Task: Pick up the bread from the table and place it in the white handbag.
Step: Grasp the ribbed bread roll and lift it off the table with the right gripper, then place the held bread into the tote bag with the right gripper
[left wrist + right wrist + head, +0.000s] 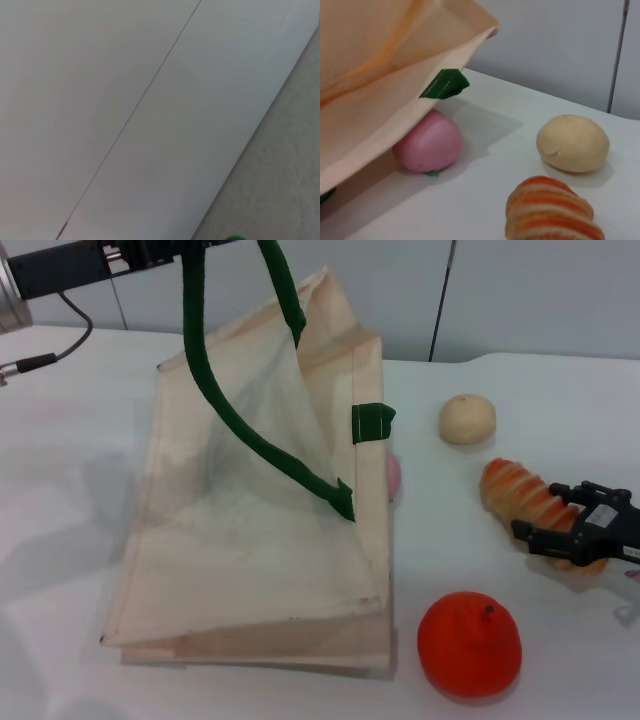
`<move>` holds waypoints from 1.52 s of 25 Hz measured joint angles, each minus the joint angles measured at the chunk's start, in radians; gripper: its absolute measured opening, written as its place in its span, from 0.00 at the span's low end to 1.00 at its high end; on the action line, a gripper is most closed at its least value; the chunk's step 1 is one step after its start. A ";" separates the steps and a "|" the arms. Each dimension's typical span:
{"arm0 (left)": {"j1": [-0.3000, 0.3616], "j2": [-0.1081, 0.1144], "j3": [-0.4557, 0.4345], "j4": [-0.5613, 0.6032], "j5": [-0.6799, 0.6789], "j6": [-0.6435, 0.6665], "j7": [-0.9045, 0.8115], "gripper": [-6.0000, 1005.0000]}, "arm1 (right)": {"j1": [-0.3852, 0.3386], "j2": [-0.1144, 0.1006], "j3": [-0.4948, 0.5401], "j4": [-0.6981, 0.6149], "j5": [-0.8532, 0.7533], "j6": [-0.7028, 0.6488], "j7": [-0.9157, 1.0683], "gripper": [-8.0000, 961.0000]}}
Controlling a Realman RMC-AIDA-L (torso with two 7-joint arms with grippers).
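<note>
Right gripper (560,532) sits over the near end of the bread (525,495) on the table (80,440), fingers spread either side. Left gripper, up top, holds the white handbag (260,540) open by its strap. Right wrist view reveals a pink ball (427,142) tucked under the bag's edge.

The white handbag (250,570) is thin, matt cream cloth, creased and slightly see-through where it is lifted, with stitched seams. Its strap handles (215,390) are dark green woven webbing, also matt. The bread (525,498) has a ridged, softly sheened surface (more like moulded plastic than crust). The round bun (572,142) looks smooth and matt, the pink ball (427,141) smooth with a faint sheen. The orange fruit (470,645) is glossy. The table (60,440) is smooth, matt white.
</note>
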 joint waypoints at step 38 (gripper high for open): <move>-0.052 -0.007 0.002 0.008 0.016 0.002 -0.002 0.12 | 0.206 0.000 -0.212 0.069 0.119 0.254 -0.118 0.51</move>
